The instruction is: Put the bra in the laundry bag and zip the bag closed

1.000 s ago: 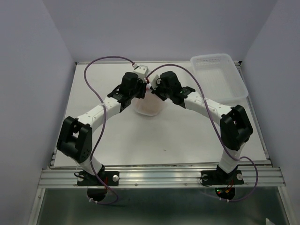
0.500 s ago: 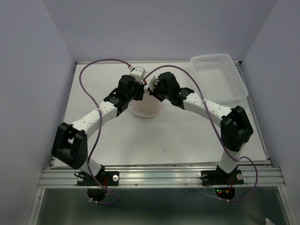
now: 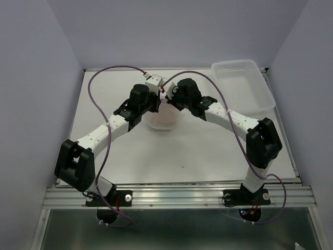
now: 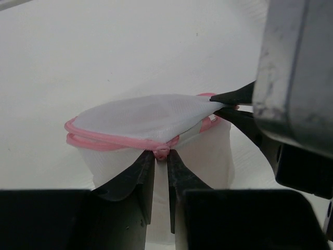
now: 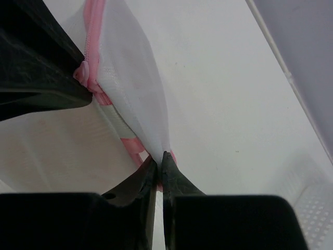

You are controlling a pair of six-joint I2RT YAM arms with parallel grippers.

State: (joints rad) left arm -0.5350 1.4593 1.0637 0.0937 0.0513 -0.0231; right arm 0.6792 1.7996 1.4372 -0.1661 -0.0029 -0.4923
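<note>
The laundry bag (image 4: pixel 151 117), a white mesh dome with a pink zipper rim, stands at the table's back middle (image 3: pixel 164 121). Its lid is partly zipped and pulled taut. My left gripper (image 4: pixel 161 154) is shut on the pink zipper pull (image 4: pixel 162 151) at the near rim. My right gripper (image 5: pixel 160 157) is shut on the mesh lid and pink rim on the opposite side; its fingers (image 4: pixel 231 97) also show in the left wrist view. The bra shows only as a peach tint through the bag wall (image 3: pixel 165 123). From above, both grippers meet over the bag, left (image 3: pixel 156 105), right (image 3: pixel 169 101).
A clear plastic basket tray (image 3: pixel 244 88) sits at the back right corner. Purple cables (image 3: pixel 99 83) arc over the back of the table. Grey walls close in the left, right and back sides.
My left jaws have narrowed onto the zipper pull, and the left arm's elbow has swung outward to the left. The right arm and the bag have barely moved.
</note>
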